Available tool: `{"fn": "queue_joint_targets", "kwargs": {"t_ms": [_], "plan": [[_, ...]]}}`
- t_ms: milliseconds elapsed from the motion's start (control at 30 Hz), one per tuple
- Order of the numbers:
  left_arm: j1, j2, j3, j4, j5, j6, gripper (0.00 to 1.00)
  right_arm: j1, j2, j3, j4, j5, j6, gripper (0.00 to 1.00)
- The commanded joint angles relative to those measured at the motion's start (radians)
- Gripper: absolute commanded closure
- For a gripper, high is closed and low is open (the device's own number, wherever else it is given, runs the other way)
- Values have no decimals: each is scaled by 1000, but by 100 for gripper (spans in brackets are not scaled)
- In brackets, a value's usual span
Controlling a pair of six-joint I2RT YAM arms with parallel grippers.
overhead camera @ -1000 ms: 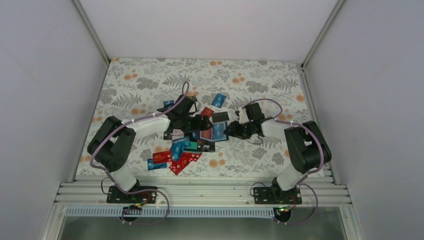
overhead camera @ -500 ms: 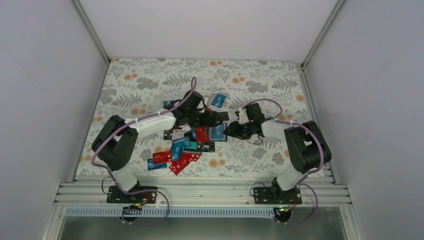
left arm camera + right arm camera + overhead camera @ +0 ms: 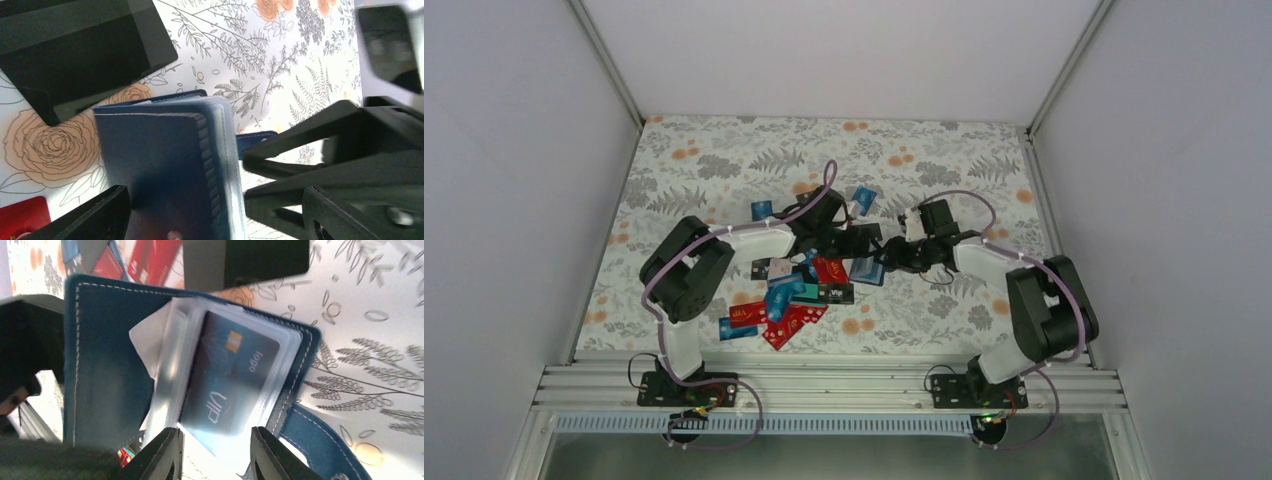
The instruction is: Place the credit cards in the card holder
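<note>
The card holder (image 3: 869,270) is navy blue and half folded, its cover (image 3: 160,170) raised on edge between both grippers. Its clear sleeves hold a blue credit card (image 3: 227,375) marked VIP. My right gripper (image 3: 215,435) (image 3: 887,262) is partly open around the lower end of those sleeves. My left gripper (image 3: 215,200) (image 3: 856,243) is open wide and straddles the holder from the other side; its left finger (image 3: 100,215) is at the cover's edge. The right gripper's fingers (image 3: 310,135) meet the sleeve edge. More credit cards (image 3: 789,300), red and blue, lie in a pile to the left.
A black card (image 3: 85,50) lies flat just beyond the holder. Single blue cards (image 3: 860,200) (image 3: 761,209) lie farther back. Red cards (image 3: 150,260) show behind the holder. The two arms are close together at mid-table. Frame rails run along both sides of the floral cloth (image 3: 944,160).
My left arm has swung right, from the card pile to the holder, leaving a red card on the pile. The holder has gone from lying flat to half folded and tilted. The right gripper shifted slightly.
</note>
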Motion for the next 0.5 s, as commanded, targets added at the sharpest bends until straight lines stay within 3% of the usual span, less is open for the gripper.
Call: {"fn": "queue_joint_targets", "kwargs": {"t_ms": [0,200,467], "plan": [[-6,-8,36,18,-8,20,15,5,-108,56,-72,10,-29,61],[-6,-88,76,-110,-131,103,23,-9,-212,55,-152,56,-31,60],[29,-316,40,-247,-349,223,23,-42,-289,13,-163,114,-21,60]]}}
